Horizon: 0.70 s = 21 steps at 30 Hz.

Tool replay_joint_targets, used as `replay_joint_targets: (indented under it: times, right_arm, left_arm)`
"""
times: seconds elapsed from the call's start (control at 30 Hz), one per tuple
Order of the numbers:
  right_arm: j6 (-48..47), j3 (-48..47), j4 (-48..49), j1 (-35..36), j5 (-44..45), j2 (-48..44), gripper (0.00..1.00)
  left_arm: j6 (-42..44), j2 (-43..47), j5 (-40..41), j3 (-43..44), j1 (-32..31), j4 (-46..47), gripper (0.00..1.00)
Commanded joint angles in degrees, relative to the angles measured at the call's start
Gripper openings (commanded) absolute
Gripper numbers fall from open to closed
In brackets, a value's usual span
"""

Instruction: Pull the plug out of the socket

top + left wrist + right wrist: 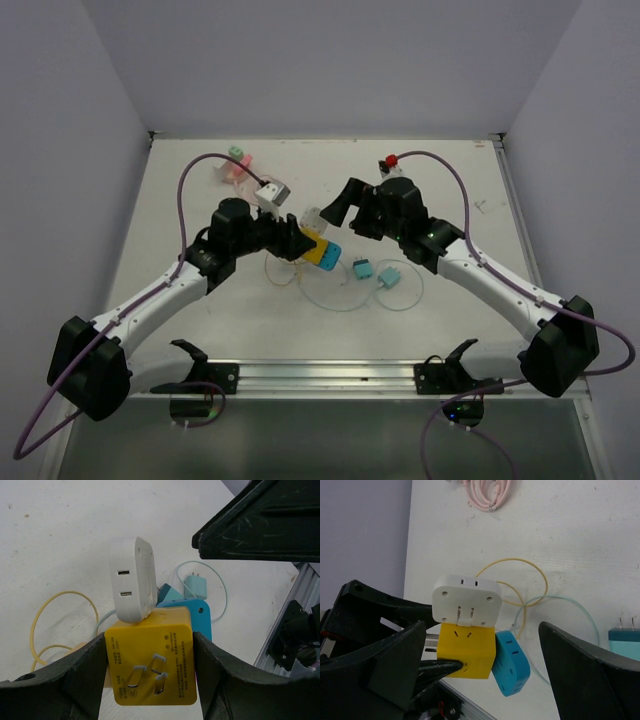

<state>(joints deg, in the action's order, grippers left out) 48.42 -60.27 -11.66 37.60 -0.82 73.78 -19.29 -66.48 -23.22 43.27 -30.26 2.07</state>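
Here, the left tool point(150, 649) pinches a yellow cube socket point(150, 677), three prongs showing; a white plug point(132, 577) sits atop it, centre frame. The right tool point(482, 630) is spread wide.

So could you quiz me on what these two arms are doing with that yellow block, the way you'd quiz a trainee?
1. True or false: the left end effector grips the yellow cube-shaped plastic socket block by its sides.
2. In the right wrist view, what sits directly above that block, joined to it? A. a green bottle B. a white rounded plastic plug adapter C. a metal spoon
3. Fill in: the right end effector is ____ (open or shut).
Key: 1 true; 2 B; 3 open.
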Motion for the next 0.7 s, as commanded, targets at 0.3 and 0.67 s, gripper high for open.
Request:
replay_joint_targets:
  times: [0.3, 0.67]
  right_arm:
    - [10.2, -5.12, 4.1, 5.1, 4.77, 6.99, 0.99]
    - [11.25, -4.51, 5.16, 6.34, 7.41, 8.66, 0.76]
  left_arm:
    - [3.2, 0.3, 1.42, 3.14, -3.57, 4.0, 0.0]
    - [4.44, 0.12, 6.43, 4.02, -6.47, 3.12, 0.0]
